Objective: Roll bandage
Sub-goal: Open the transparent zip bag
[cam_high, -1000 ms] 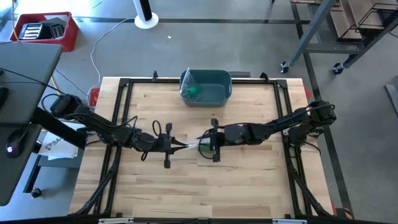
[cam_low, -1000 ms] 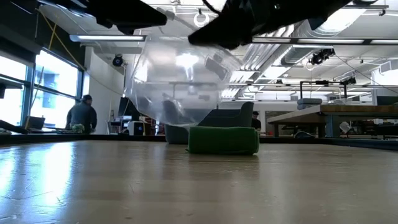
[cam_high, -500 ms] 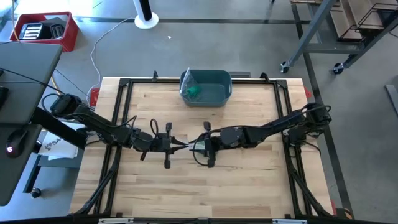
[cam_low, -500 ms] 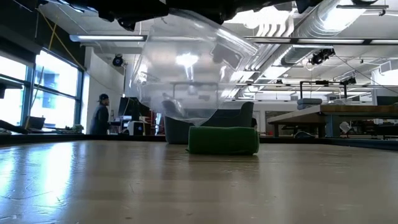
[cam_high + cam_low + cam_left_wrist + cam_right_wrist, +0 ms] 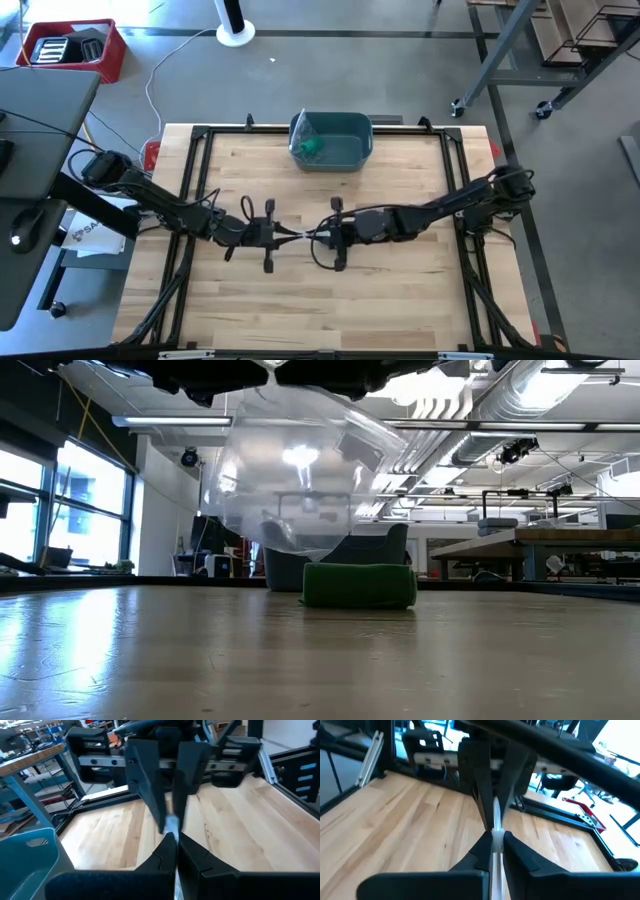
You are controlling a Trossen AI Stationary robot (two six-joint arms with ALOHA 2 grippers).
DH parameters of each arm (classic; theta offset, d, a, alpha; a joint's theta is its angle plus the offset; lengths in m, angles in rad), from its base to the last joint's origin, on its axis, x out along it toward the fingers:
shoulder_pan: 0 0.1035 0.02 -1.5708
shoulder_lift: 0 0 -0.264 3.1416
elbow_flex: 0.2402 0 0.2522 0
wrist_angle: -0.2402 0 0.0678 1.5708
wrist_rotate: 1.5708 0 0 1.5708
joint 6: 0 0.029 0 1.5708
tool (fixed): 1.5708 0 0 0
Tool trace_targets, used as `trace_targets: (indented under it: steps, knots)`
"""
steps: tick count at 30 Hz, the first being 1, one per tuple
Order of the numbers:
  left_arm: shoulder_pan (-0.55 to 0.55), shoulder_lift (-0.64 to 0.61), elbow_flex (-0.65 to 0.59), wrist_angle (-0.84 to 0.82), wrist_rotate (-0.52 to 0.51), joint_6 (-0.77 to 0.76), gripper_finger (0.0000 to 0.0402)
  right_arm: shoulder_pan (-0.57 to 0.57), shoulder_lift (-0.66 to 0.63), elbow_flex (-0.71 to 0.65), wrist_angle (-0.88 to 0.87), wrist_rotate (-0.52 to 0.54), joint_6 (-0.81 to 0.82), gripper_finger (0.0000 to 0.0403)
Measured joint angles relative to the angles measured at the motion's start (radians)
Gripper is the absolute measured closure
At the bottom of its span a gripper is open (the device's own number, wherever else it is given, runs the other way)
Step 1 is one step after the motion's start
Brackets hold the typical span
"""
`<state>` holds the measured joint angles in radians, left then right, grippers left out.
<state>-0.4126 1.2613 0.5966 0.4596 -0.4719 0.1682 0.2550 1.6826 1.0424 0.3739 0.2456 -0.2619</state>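
A clear plastic bag spans the short gap between my two grippers over the middle of the table. My left gripper (image 5: 286, 234) comes from the table's left and is shut on one end. My right gripper (image 5: 317, 237) comes from the table's right and is shut on the other end. The two grippers face each other, fingertips almost meeting. The bag shows in the left wrist view (image 5: 171, 824) and in the right wrist view (image 5: 496, 818). The rest of the bag hangs below the fingers. My left gripper pinches the bag's end (image 5: 173, 834) between its two fingertips, coming level from the table's left. The bag is lifted clear of the table and runs on to the other gripper. My right gripper pinches the bag's other end (image 5: 497, 833) between its two fingertips, coming level from the table's right, along the bag. The bag runs straight from it to the left gripper's fingers (image 5: 479, 779), clear of the table.
A teal bin (image 5: 345, 128) stands at the table's far edge, with a green roll (image 5: 312, 147) and a clear plastic bag (image 5: 300, 470) at it; another green roll shows in the low view (image 5: 360, 586), on the table under the grippers. Bare wood lies toward the near edge.
My right gripper has gone toward the table's left, closer to my left gripper, and the stretch of bag between the two has grown shorter. My left gripper has stayed shut on it, and my right gripper has closed on it.
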Motion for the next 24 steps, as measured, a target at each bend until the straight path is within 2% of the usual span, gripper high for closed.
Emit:
trace_targets:
  steps: [9, 16, 24]
  knots:
    - [-0.056, -0.029, 0.0, -0.037, -0.058, 0.001, 0.0401, 0.03, -0.08, 0.0, -0.236, 0.041, 0.094, 0.0388]
    - [-0.067, -0.044, 0.0, -0.058, -0.054, 0.0, 0.0401, 0.064, -0.155, -0.001, -0.458, 0.047, 0.153, 0.0385]
    - [-0.068, -0.044, 0.0, -0.063, -0.054, -0.008, 0.0401, 0.081, -0.203, -0.002, -0.589, 0.047, 0.203, 0.0384]
